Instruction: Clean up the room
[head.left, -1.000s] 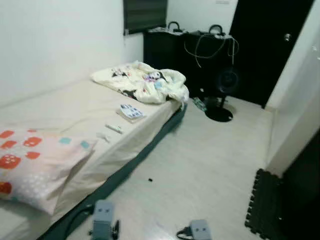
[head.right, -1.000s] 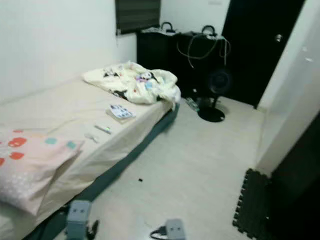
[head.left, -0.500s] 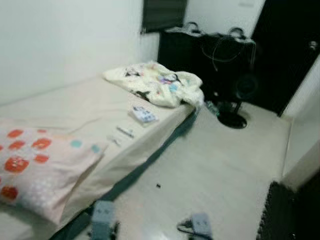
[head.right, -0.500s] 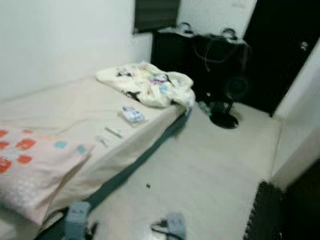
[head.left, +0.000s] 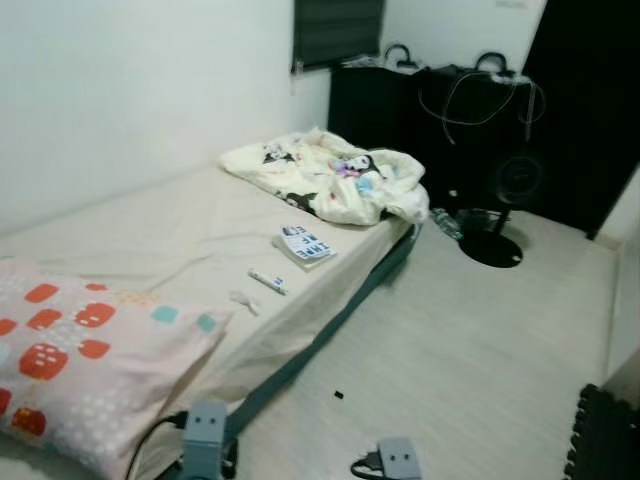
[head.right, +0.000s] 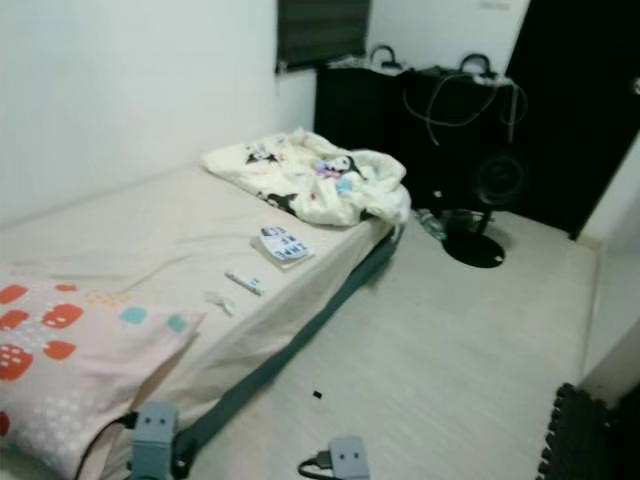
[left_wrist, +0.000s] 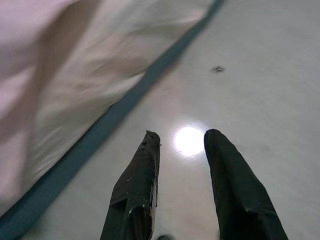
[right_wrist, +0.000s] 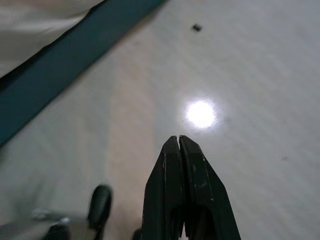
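Low bed (head.right: 150, 235) runs along the white wall, patterned pillow (head.right: 70, 365) at near end, crumpled quilt (head.right: 310, 180) at far end. On the sheet between them: a booklet (head.right: 281, 245), a small tube (head.right: 243, 283), a bit of white scrap (head.right: 218, 300). Black floor fan (head.right: 480, 215) stands past the bed foot, before dark cabinets (head.right: 420, 120); small dark speck (head.right: 317, 394) lies on pale floor.

1. White wall (head.left: 130, 90) at 10 o'clock, low bed (head.left: 150, 235) against it.
2. Pale plank floor (head.left: 480, 340), ceiling-light glare spot (right_wrist: 201, 114).
3. Dark window blind (head.left: 338, 30) at 12; black cabinet (head.left: 440, 120) and dark door (head.left: 590, 100) toward 1.
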